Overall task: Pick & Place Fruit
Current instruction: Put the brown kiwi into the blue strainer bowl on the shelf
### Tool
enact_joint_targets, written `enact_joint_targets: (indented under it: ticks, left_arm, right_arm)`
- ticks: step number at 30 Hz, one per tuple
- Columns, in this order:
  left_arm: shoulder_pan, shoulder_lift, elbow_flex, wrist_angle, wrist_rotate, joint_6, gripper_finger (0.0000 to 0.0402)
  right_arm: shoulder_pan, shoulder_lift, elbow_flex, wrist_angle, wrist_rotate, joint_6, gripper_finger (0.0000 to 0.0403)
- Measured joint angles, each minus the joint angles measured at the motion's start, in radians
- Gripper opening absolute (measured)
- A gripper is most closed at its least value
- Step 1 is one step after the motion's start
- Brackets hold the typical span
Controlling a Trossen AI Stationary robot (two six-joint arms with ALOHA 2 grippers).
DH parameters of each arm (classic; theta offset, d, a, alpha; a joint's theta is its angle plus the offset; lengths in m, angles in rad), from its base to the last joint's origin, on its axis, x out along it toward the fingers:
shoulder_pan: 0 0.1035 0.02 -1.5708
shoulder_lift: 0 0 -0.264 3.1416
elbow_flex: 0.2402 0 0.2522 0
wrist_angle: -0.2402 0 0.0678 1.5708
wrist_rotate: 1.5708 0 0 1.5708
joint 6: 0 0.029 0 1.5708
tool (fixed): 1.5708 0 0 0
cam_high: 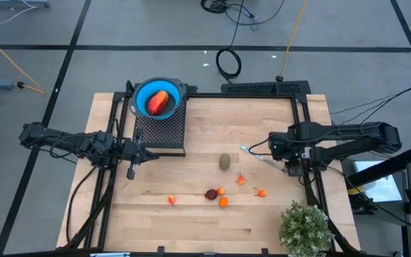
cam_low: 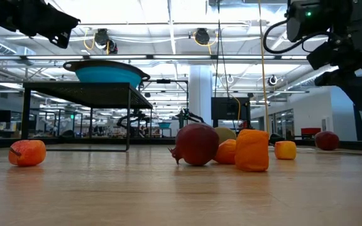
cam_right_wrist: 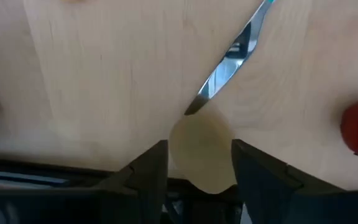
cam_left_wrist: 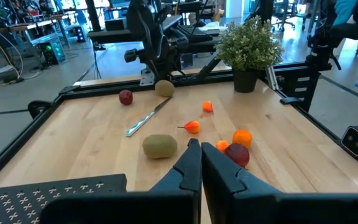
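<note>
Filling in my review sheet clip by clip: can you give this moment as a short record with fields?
left claw: shut, empty, beside the rack
right claw: open, straddling pale fruit, next to knife
blue bowl: on the rack, holds red-orange fruit
loose fruit: kiwi, dark red fruit, small orange pieces

Non-task stuff: wooden desk [cam_high: 191,214], bushy potted plant [cam_high: 305,228] at its near right corner, silvery-blue utensil [cam_high: 261,158] lying flat right of centre, blue bowl [cam_high: 158,98] on black perforated stand [cam_high: 161,128] back left.
</note>
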Motion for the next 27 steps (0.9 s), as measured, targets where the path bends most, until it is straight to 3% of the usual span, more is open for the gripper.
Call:
enact_joint_targets:
  ticks: [12,18,27]
  left_arm:
    - [0.0,0.0,0.0,0.0,0.0,0.0,0.0008]
    - [0.0,0.0,0.0,-0.001,0.0,0.0,0.0004]
    - [0.0,0.0,0.0,-0.001,0.0,-0.003,0.0015]
  right_arm:
    - [0.0,0.078,0.0,-0.007,0.002,0.0,0.0233]
    - [0.0,0.072,0.0,-0.042,0.003,0.101,0.0237]
    - [0.0,0.066,0.0,-0.056,0.003,0.106,0.0236]
